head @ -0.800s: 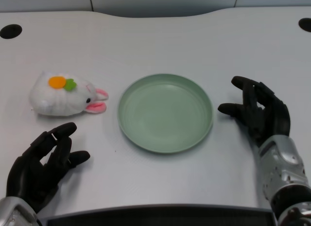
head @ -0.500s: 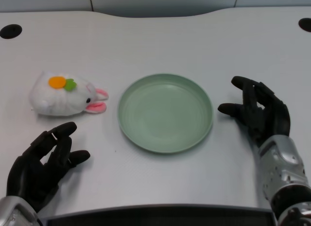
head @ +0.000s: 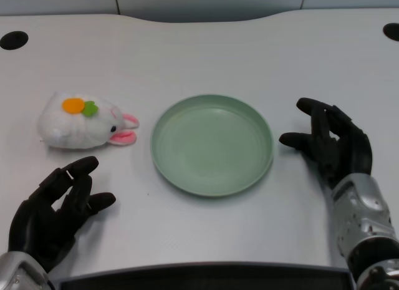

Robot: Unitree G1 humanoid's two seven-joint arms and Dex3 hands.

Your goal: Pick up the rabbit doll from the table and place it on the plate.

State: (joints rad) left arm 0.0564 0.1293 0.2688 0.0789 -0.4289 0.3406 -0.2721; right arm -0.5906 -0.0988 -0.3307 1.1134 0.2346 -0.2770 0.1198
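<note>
While the rabbit doll lay untouched beside the plate, your left hand hovered near it, fingers spread, empty — you had everything left to do.

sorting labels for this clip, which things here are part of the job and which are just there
Part of the job:
- rabbit, lying on the table, left of the plate
- plate, green, nothing on it
- left hand, open, near the rabbit but not touching it

Just there:
- table
- two black holes at the table's far corners
- right hand, idle beside the plate
</note>
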